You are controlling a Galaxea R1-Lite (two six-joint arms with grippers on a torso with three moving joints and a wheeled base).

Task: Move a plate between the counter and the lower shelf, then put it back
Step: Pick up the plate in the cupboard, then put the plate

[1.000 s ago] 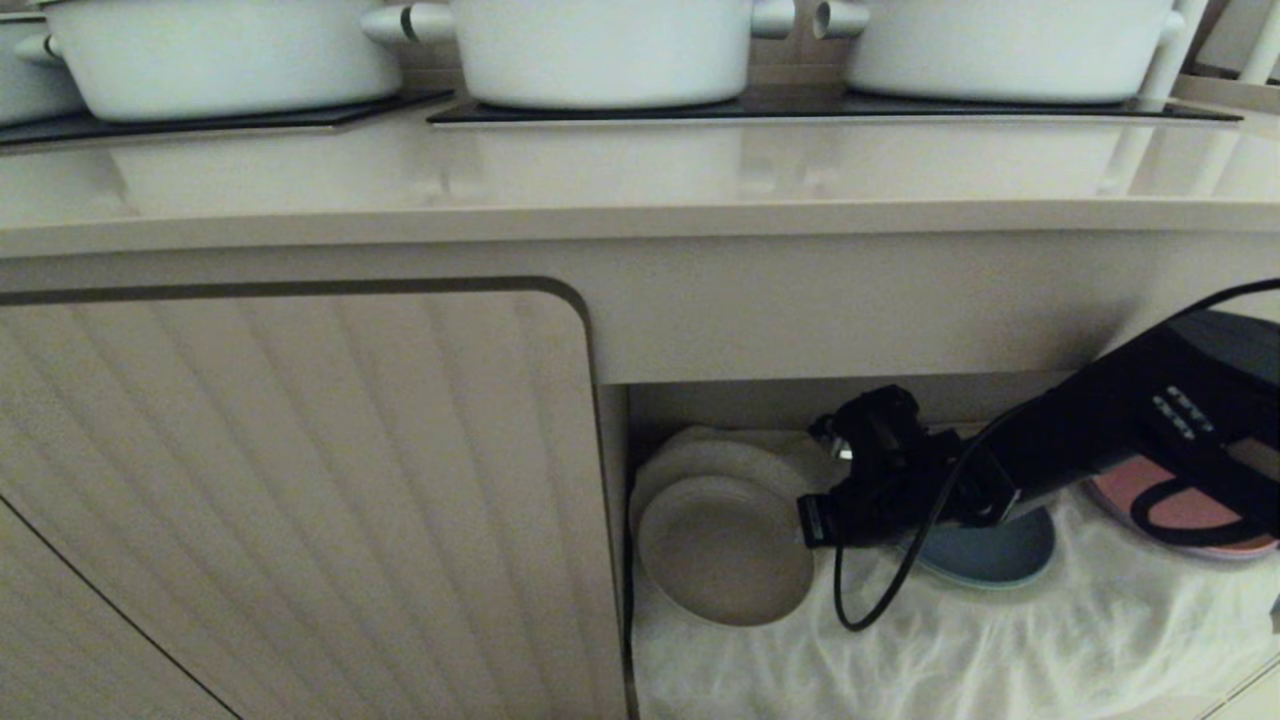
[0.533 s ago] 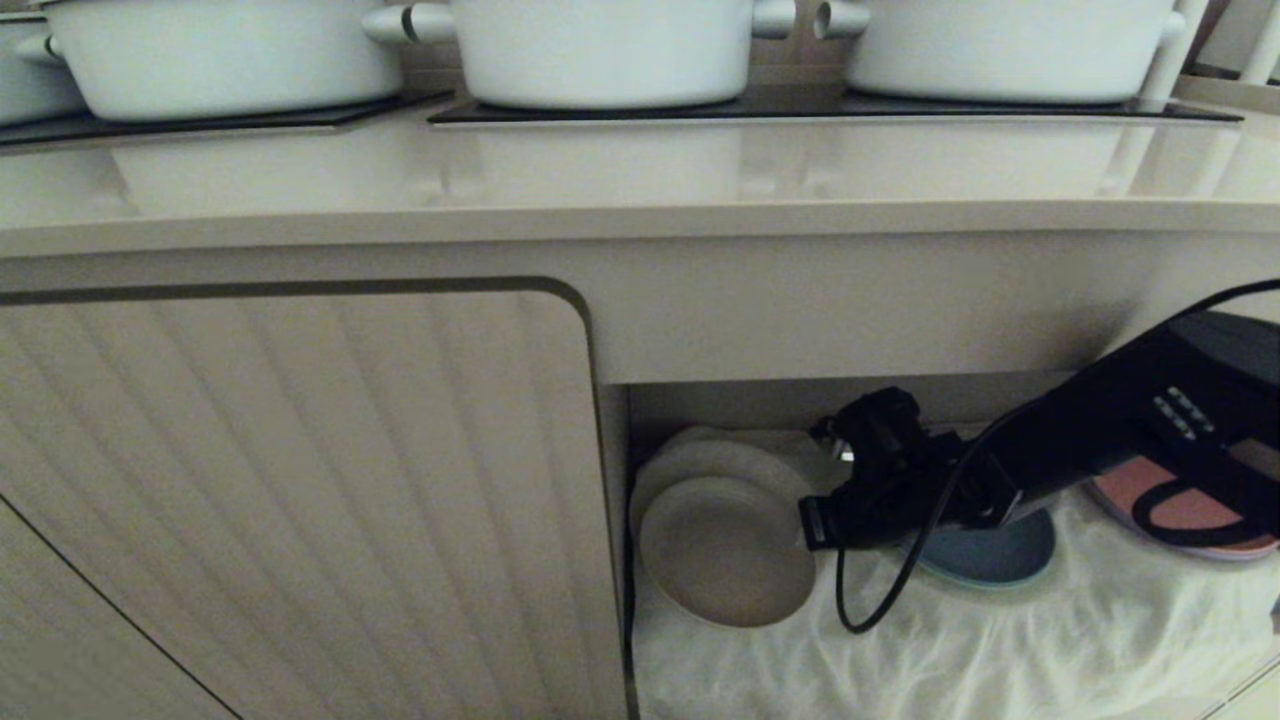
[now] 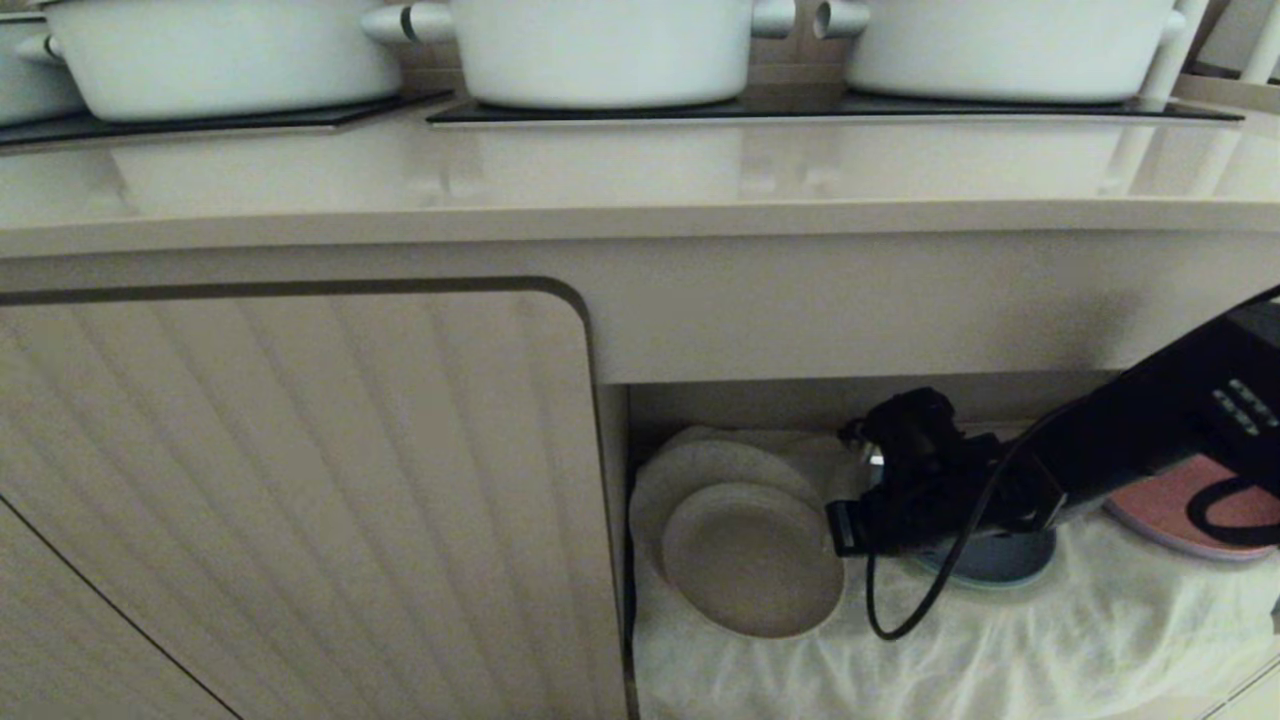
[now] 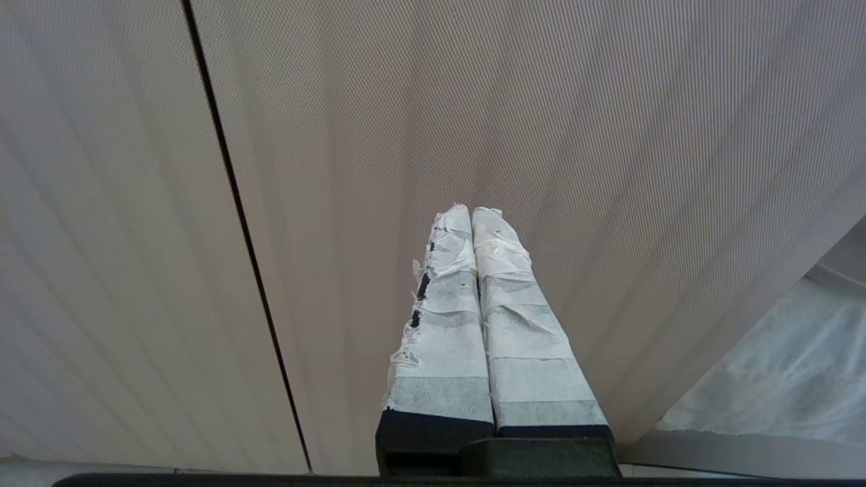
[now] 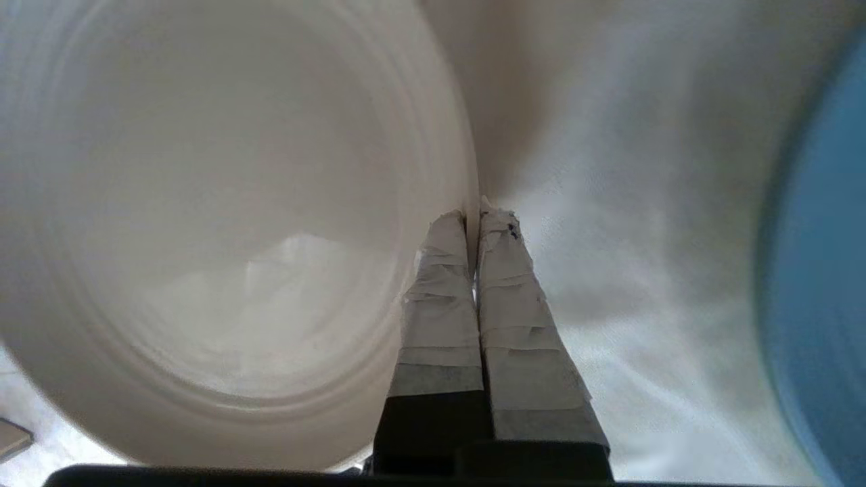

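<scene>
The cream plate (image 3: 750, 560) is in the lower shelf (image 3: 1000, 650), its far edge overlapping the larger white stacked plates (image 3: 700, 465). My right gripper (image 3: 835, 530) reaches into the niche from the right and is shut on the plate's right rim. In the right wrist view the taped fingers (image 5: 440, 297) of the right gripper (image 5: 473, 216) pinch the thin edge of the plate (image 5: 223, 223), one finger inside and one outside. The counter (image 3: 640, 190) runs above. My left gripper (image 4: 471, 213) is shut on nothing and faces a ribbed cabinet door.
A blue plate (image 3: 1000, 570) lies under my right wrist and a pink plate (image 3: 1160, 505) sits further right on the cloth. White pots (image 3: 600, 50) stand on black hob panels on the counter. The ribbed door (image 3: 300, 500) closes off the left.
My right arm has drawn back to the right, and the cream plate has slid right and a little toward the front with it. The left arm is still.
</scene>
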